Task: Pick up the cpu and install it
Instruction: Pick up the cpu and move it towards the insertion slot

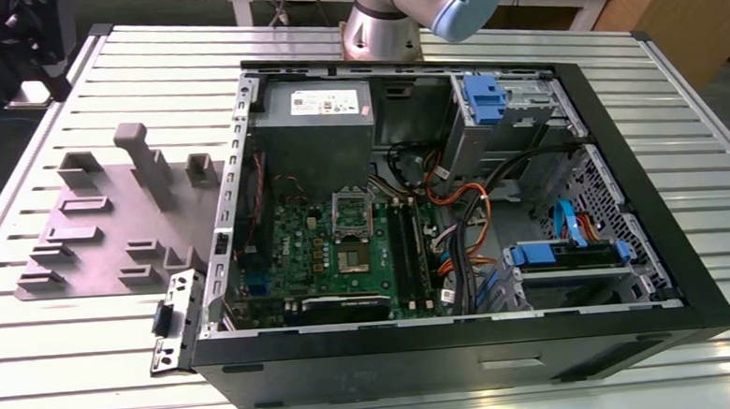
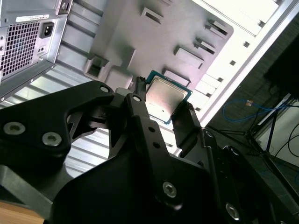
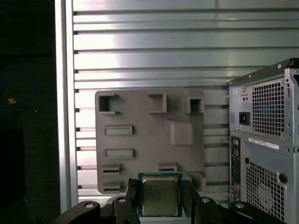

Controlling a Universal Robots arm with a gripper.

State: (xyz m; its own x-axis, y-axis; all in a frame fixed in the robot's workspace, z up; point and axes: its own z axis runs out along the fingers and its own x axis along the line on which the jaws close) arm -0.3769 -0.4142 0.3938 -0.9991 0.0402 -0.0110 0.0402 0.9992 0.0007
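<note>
A silvery counter (image 1: pixel 87 388) of long slotted ribs spans the exterior view. At centre-left a grey-purple moulded plate (image 1: pixel 98 242) with upright blocks lies flat on it. Just beside the plate, from the centre to the right, an open black computer case (image 1: pixel 474 363) lies on its side

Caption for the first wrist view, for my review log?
Tool holding the cpu, with the grey moulded plate and computer case on the slatted table beyond.

tool (image 2: pixel 163 103) clamping cpu (image 2: pixel 167 97), moulded plate (image 2: pixel 140 37) beyond
</note>
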